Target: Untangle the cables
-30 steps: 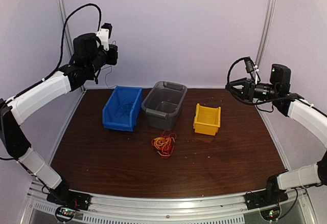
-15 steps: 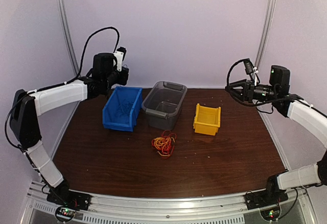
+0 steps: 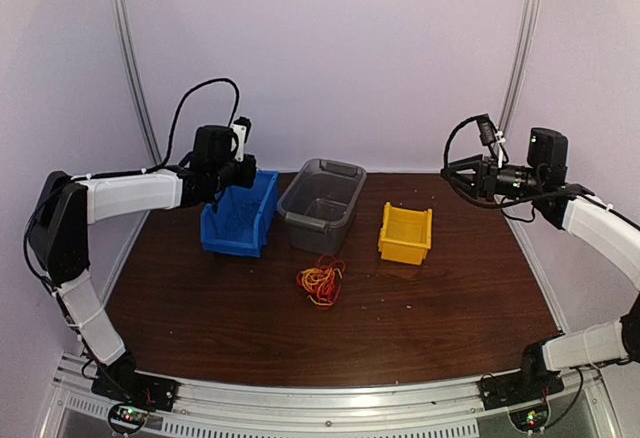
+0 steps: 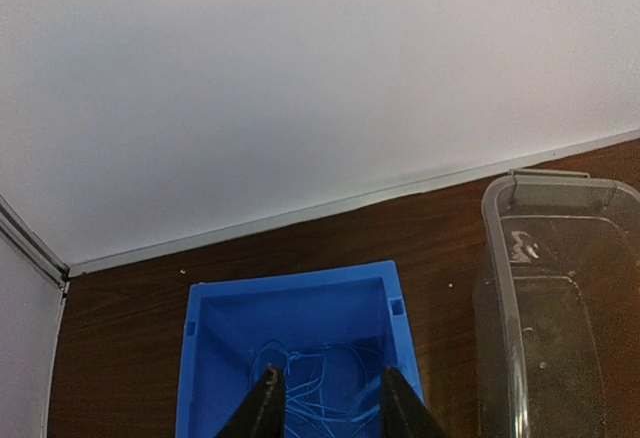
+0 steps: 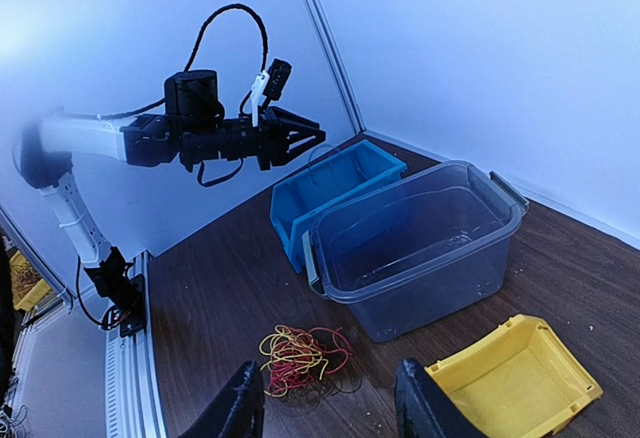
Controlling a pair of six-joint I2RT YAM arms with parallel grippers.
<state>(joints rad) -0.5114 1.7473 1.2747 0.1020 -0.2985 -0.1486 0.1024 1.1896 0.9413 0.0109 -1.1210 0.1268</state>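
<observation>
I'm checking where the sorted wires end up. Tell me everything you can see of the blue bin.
The blue bin is an open-topped, plastic-looking rectangular box. It stands upright at the back left of the dark wooden table, close beside the grey see-through bin; whether they touch is unclear. Thin blue wires lie loose on its floor. The left gripper hovers above it, jaws apart, touching nothing.

I see my R gripper [image 5: 328, 378] w/ fingers apart, nothing btwn. Red/orange cables [image 5: 300, 356] tangled on table [image 5: 220, 288], near clear bin [image 5: 410, 248]. Blue bin [image 5: 335, 190] behind it, yellow bin [image 5: 515, 378] right. L gripper [image 5: 305, 138] spread above blue bin's far edge.
</observation>
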